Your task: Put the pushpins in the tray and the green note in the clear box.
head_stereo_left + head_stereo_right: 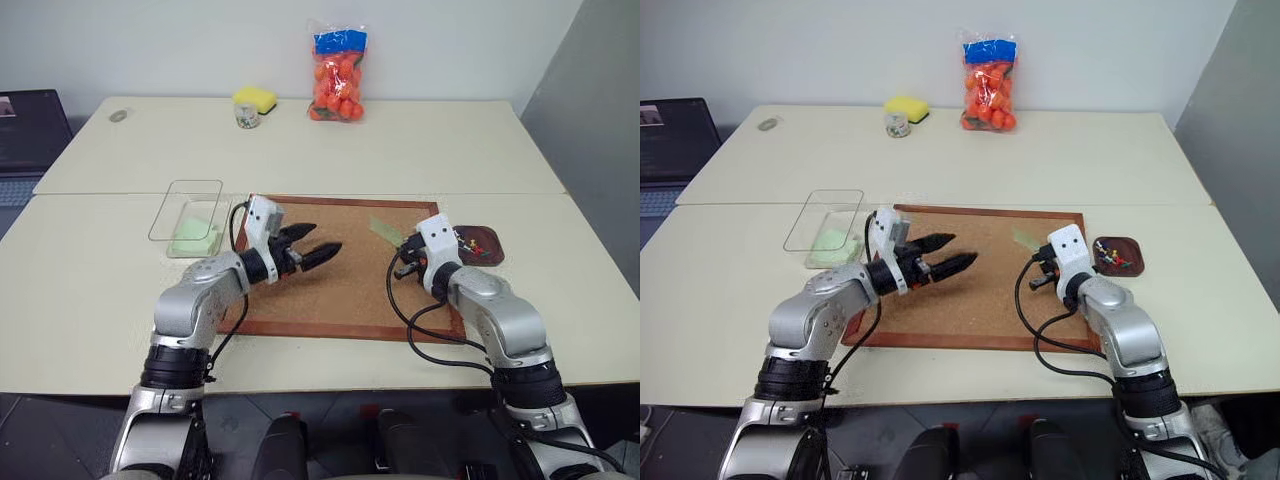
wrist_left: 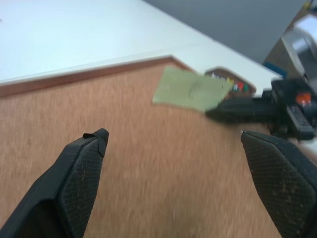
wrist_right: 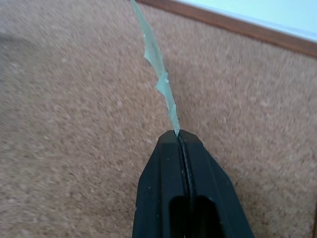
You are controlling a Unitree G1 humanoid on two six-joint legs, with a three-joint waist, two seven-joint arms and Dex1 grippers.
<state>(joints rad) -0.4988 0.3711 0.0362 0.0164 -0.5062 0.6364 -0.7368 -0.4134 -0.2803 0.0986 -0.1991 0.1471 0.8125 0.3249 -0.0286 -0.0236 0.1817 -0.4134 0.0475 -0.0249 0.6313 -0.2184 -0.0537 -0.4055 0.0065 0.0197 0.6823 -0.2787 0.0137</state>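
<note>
Pinching only one edge of the green note point(image 2: 190, 89) over the cork board's point(image 1: 340, 300) tray-side corner, the right gripper point(image 3: 178, 135) risks tearing or dropping it, while the left gripper point(image 1: 315, 245) gapes mid-board.

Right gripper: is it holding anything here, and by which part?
Yes. The right gripper is shut on the green note, pinching one edge between its fingertips. The left gripper is open and holds nothing.

Head views look down; wrist views skim cork board point(image 1: 340, 270)
</note>
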